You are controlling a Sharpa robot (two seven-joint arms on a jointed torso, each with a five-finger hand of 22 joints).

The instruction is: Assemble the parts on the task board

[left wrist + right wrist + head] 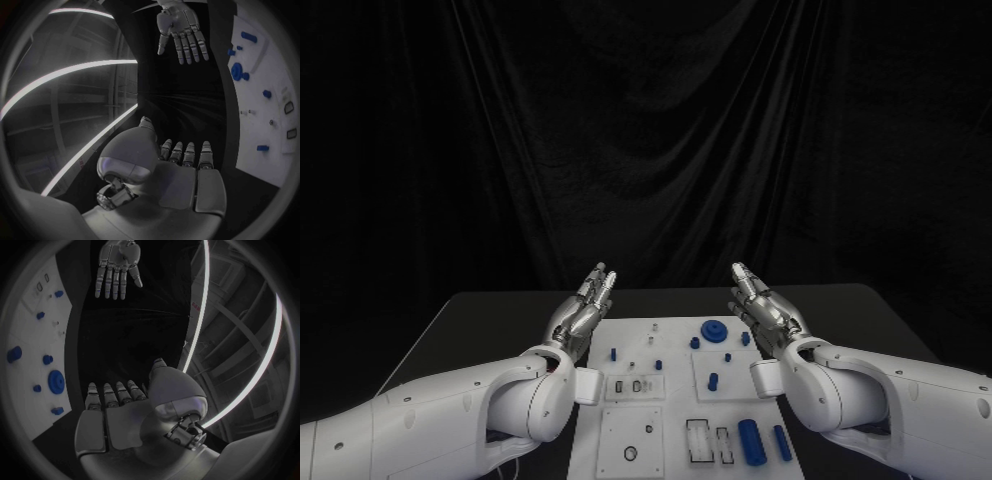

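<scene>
Both hands raised over the task board, holding nothing.
Left hand and right hand stood well apart, palms facing each other, above the far end of the white task board, fingers straight and slightly apart, touching nothing. Blue parts lay on the board: a round gear-like piece at the far end, a cylinder near right.
</scene>
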